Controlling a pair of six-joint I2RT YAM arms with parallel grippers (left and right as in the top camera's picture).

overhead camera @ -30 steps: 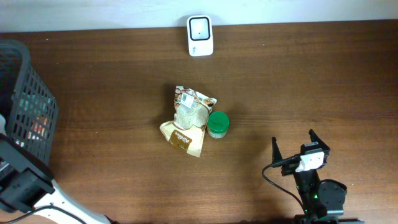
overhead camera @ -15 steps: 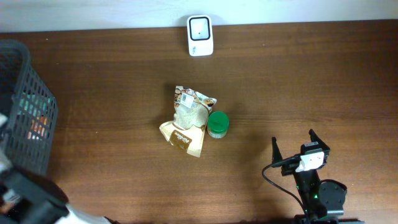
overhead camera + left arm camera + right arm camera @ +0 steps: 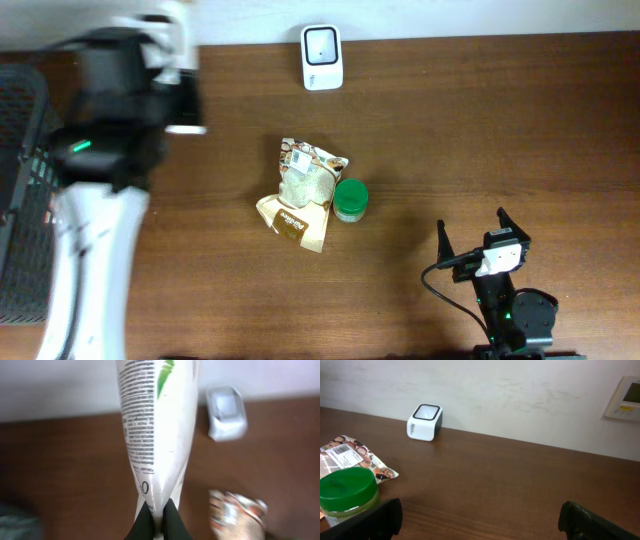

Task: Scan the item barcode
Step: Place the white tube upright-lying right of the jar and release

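Clamped on the flat crimped end of a white tube (image 3: pixel 157 435), my left gripper (image 3: pixel 157 522) has its two dark fingers pressed together with the seam pinched between them. From the wrist camera the tube runs straight away from the fingers, widening as it goes, with columns of small black print down one side and a green mark near the far end. It is held above the brown table (image 3: pixel 480 120), clear of the surface.

From overhead my left arm (image 3: pixel 110 130) shows only as a blur over the back-left part of the table, beside the black basket (image 3: pixel 25 150) at the left edge; I cannot make out the tube there.

At the back edge, against the wall, sits the small white scanner (image 3: pixel 322 57). In the left wrist view the scanner (image 3: pixel 227 412) lies to the right of the tube, apart from it.

Near the middle of the table a snack bag (image 3: pixel 305 190) lies flat, with a green-lidded jar (image 3: pixel 350 198) touching its right side.

My right gripper (image 3: pixel 472 228) rests at the front right with its fingers spread wide, holding nothing, well apart from the bag and jar.
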